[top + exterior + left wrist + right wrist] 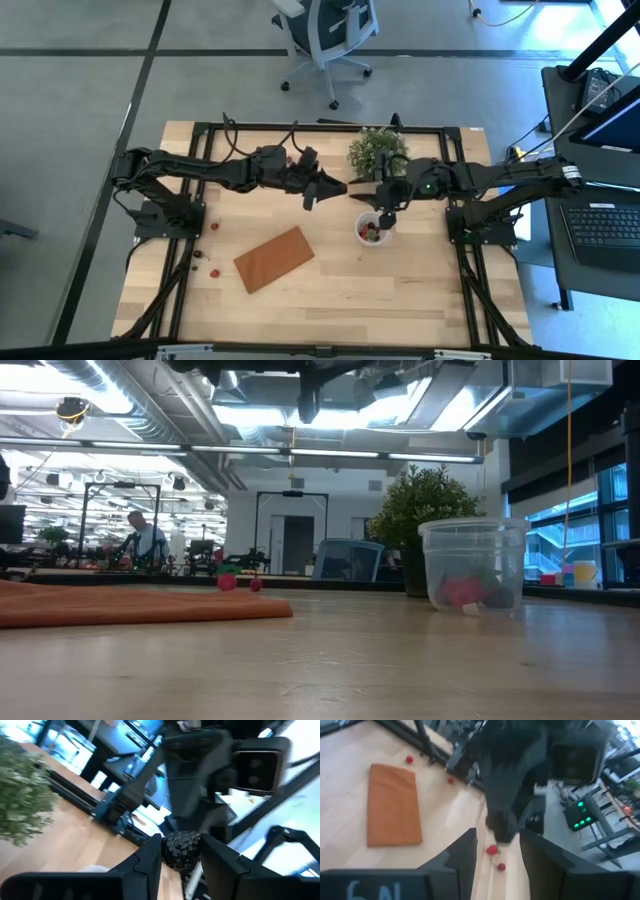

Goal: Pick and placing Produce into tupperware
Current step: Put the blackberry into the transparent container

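Tupperware [374,229] stands just right of table's centre.

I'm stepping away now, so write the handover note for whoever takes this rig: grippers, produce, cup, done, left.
Left gripper: shut on a dark berry, raised mid-table, facing the right arm.
Right gripper: above the cup, fingers apart, nothing seen held.
Cup: right of centre, in front of the potted plant; a few pieces already inside.
Left: drop the held berry in; red pieces remain on the table's left, beside the brown board.
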Robot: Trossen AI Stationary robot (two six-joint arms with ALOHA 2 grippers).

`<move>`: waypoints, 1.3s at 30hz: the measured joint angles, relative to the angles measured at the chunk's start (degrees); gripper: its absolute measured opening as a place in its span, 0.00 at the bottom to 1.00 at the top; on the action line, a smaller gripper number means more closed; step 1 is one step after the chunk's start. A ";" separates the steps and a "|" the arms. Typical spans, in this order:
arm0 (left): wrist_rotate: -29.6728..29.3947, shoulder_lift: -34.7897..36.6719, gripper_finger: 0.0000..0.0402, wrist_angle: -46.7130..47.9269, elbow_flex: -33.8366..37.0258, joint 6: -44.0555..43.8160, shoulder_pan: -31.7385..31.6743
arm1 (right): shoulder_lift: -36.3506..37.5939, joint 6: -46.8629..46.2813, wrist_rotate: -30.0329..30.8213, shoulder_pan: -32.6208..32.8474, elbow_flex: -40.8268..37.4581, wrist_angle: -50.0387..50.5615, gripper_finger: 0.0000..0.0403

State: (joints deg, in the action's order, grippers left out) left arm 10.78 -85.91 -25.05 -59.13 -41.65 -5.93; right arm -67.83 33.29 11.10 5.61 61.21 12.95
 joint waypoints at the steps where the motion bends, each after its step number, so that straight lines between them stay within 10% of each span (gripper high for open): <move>1: -0.90 0.00 0.28 0.11 0.02 0.00 0.02 | -0.02 -0.01 -0.01 0.00 0.00 -0.69 0.38; 39: -2.26 -0.07 0.28 -10.24 0.15 1.70 0.96 | -4.63 2.74 2.75 -0.04 0.08 -15.07 0.25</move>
State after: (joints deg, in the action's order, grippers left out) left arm 8.51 -85.97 -35.29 -58.98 -39.94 -4.97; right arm -72.47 36.03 13.85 5.56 61.29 -2.12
